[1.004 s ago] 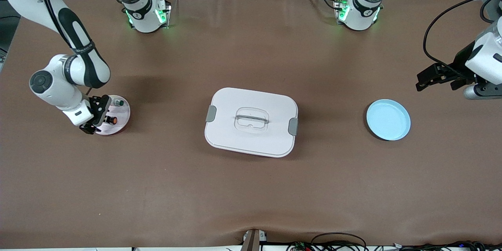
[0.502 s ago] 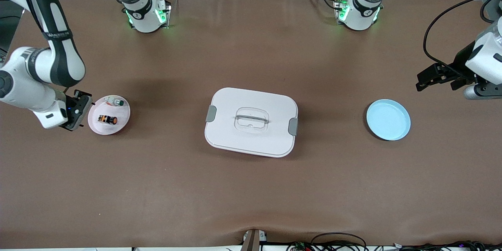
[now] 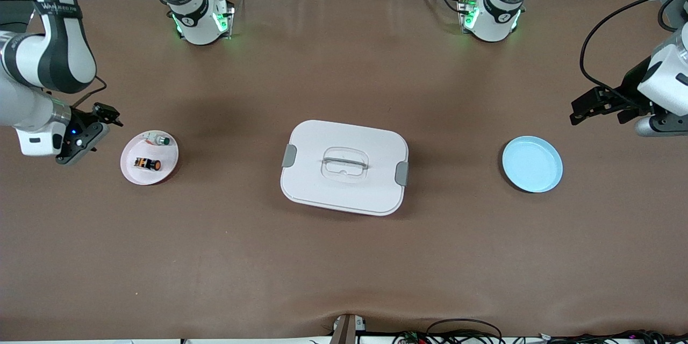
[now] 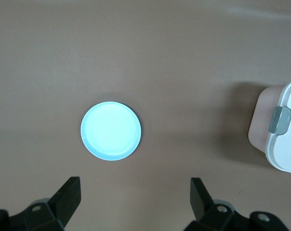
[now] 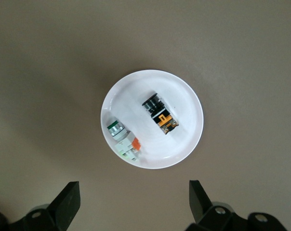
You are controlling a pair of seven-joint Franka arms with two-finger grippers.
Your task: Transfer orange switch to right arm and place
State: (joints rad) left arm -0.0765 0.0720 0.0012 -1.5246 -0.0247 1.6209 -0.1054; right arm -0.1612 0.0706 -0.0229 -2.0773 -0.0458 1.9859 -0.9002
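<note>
Right wrist view: orange switch [image 5: 160,115] lies on pink plate [image 5: 189,139], apparently below spread, empty right end effector [image 5: 135,208].

White arms, black claws, green-lit bases

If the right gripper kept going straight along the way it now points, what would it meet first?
Probably the white plate, which sits centred ahead of the open right gripper in its wrist view, carrying the orange switch and a green-capped button. Depth is unclear.

Tiny black orange-capped switch [image 3: 148,164] lies on round pink plate [image 3: 134,174], beside right gripper [image 3: 91,129], jaws open. Left gripper [image 3: 594,107], jaws open, near round pale-blue plate [image 3: 532,164].
</note>
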